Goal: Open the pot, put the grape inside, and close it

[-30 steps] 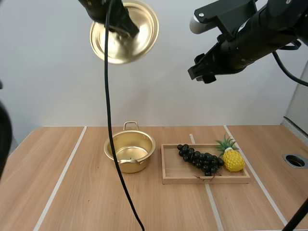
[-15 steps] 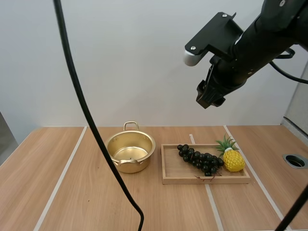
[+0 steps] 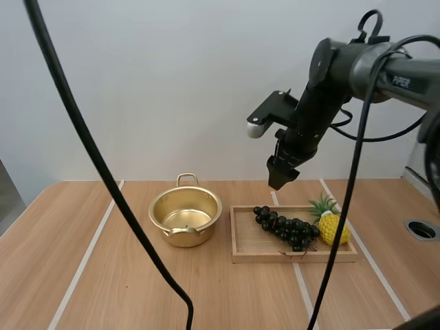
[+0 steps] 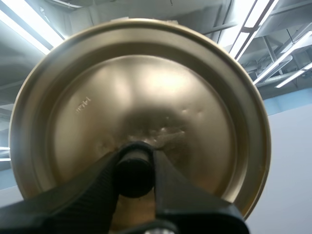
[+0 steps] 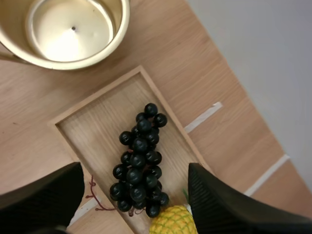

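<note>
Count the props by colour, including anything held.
Gold: 2 (pot, lid)
Black: 1 (grapes)
Yellow: 1 (pineapple)
Wood: 1 (tray)
Total: 5

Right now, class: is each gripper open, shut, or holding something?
Left gripper: shut on the lid.
Right gripper: open, holding nothing, above the grapes.

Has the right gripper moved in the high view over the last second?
Yes. The right gripper has come down toward the wooden tray, now hanging open above the grapes.
</note>
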Tool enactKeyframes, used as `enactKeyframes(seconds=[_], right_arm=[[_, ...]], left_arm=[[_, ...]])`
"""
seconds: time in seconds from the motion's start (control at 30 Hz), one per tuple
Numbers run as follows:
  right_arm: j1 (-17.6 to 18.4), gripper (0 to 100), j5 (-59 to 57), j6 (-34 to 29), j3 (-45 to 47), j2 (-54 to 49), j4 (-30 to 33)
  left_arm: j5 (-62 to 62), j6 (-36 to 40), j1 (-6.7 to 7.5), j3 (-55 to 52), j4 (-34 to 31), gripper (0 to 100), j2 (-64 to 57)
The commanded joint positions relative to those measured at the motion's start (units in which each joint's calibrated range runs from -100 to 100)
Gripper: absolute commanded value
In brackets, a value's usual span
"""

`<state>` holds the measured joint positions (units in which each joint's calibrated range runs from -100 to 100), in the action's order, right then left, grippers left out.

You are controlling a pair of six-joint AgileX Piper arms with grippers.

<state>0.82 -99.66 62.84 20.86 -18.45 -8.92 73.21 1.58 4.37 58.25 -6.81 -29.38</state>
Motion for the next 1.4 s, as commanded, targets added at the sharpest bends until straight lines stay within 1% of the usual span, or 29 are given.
enactKeyframes(seconds=[0.0,0.1,0.33,0.5,0.7,1.1,1.37], right_arm=[[-0.2,100,-0.3,1.3,-0.2,3.1,-0.2],[-0.2,100,-0.3,1.3,-0.2,6.7,0.3],[-0.2,100,-0.3,1.3,-0.2,13.2,6.4],[-0.2,100,-0.3,1.5,0.4,16.1,6.3],[-0.2,100,-0.3,2.7,3.9,18.4,6.3],[-0.2,100,10.4,3.2,4.2,22.8,7.2],[-0.2,100,12.6,3.2,4.5,26.3,7.1]], left_arm=[[-1.8,-0.2,0.24,0.1,-0.8,0,0.5],[-1.8,-0.9,0.24,0.1,-0.9,0,0.5],[-1.7,-1.4,0.24,0.1,-1.7,0,0.6],[-0.6,-1.4,0.24,0.1,-3.4,0,0.6],[0.1,-1.4,0.24,0.1,-3.7,0,0.6],[0.6,-2.4,0.24,0.1,-3.7,0,0.6],[1.7,-2.8,0.24,0.1,-3.7,0,0.6]])
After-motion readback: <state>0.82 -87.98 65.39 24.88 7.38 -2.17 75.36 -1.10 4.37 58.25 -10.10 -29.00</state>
